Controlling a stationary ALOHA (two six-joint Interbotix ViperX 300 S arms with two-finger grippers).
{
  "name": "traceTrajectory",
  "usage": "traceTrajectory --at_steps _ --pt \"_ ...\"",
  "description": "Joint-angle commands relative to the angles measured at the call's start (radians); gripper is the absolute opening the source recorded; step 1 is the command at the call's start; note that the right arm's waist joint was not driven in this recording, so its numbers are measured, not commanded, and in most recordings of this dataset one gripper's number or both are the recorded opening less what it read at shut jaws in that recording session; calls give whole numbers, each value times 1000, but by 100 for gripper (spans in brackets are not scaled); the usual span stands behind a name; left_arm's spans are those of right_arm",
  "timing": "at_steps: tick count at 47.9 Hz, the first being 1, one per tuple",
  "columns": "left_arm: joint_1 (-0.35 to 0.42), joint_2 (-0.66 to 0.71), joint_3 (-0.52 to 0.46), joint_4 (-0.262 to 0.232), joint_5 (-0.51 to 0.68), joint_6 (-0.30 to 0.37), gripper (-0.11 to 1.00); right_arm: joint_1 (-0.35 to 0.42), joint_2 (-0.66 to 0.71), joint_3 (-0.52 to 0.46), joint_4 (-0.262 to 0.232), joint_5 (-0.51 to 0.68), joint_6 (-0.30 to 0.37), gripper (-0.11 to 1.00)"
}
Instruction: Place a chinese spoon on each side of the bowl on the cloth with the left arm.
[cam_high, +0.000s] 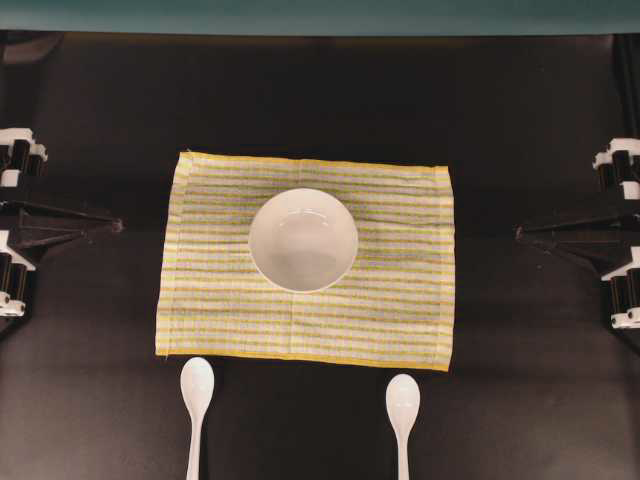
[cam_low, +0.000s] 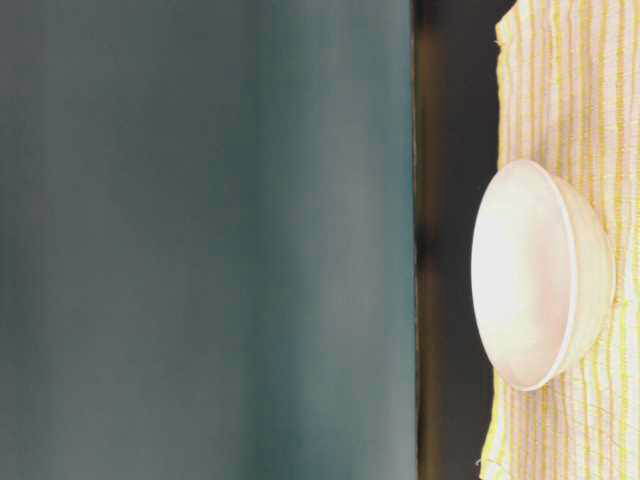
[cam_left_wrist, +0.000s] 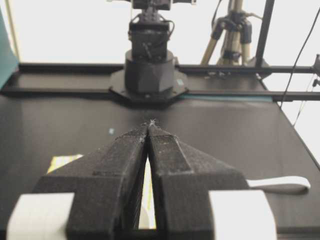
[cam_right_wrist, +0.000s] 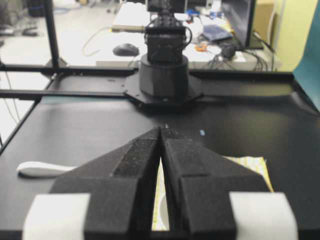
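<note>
The white bowl (cam_high: 303, 240) (cam_low: 540, 275) stands on the striped yellow cloth (cam_high: 400, 290) (cam_low: 590, 90), a little above its middle in the overhead view. Two white chinese spoons lie on the black table just in front of the cloth, one near its left corner (cam_high: 197, 385) and one near its right (cam_high: 403, 400), handles pointing off the table's front edge. My left gripper (cam_high: 118, 226) (cam_left_wrist: 150, 122) rests at the table's left side, shut and empty, well apart from the cloth. My right gripper (cam_high: 518, 233) (cam_right_wrist: 161, 128) mirrors it at the right, also shut and empty.
Each wrist view looks across the table to the other arm's base (cam_left_wrist: 150, 65) (cam_right_wrist: 164, 70). A spoon handle (cam_left_wrist: 280, 183) (cam_right_wrist: 42, 170) shows at the side of each wrist view. A teal backdrop (cam_high: 320, 15) borders the far edge.
</note>
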Motion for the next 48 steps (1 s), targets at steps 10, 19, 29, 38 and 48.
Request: traceTrajectory --at_steps 10,19,29,38,48 --pt "-15 78 -11 41 43 -147 0 0 3 14 0 31 3 0" --pt "-17 149 -64 41 41 -350 0 0 -3 14 2 38 12 0" --pt "-17 350 -135 41 43 -661 0 0 -5 14 2 60 14 0" --pt "-48 594 -264 43 40 -773 0 0 -5 14 2 78 15 0" --pt "-95 838 -454 43 109 -767 3 0 -14 14 2 83 17 0"
